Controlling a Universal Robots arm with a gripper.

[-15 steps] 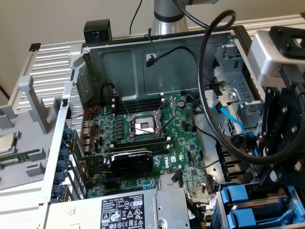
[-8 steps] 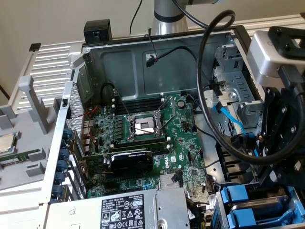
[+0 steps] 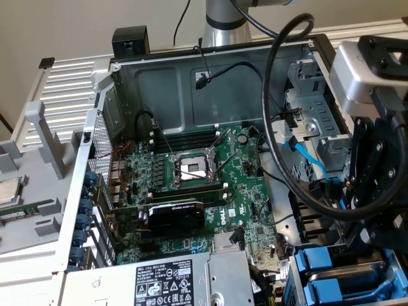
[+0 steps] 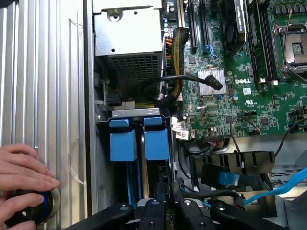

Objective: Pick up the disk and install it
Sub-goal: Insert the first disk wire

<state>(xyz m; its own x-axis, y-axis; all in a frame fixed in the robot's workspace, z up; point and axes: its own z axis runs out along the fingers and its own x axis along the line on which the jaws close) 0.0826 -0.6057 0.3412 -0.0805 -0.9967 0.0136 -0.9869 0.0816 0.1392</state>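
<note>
Closed almost tight, the gripper (image 4: 168, 205) hangs straight over the drive bay (image 4: 135, 112) at one corner of the uncovered computer case; whether its fingers pinch anything I cannot tell. The disk (image 4: 157, 143), in its blue frame, stands slotted in that bay just ahead of the fingertips, side by side with a second blue frame (image 4: 122, 146).

Beyond the bay, the wrist view looks along the green board (image 4: 230, 81). It also takes in a person's hand (image 4: 24, 177) resting on the ribbed metal panel (image 4: 43, 72) beside the case, fingers on a dark round knob (image 4: 36, 211) with a blue ring.

From the exterior view, the arm's grey wrist (image 3: 363, 76) stands above the case's corner at the exterior view's right, and a thick black cable (image 3: 271, 127) loops beside it. That view spreads out the whole board, with a bare processor socket (image 3: 191, 169), a black graphics card (image 3: 175, 215) and the grey power box (image 3: 172, 280) nearest the camera.
</note>
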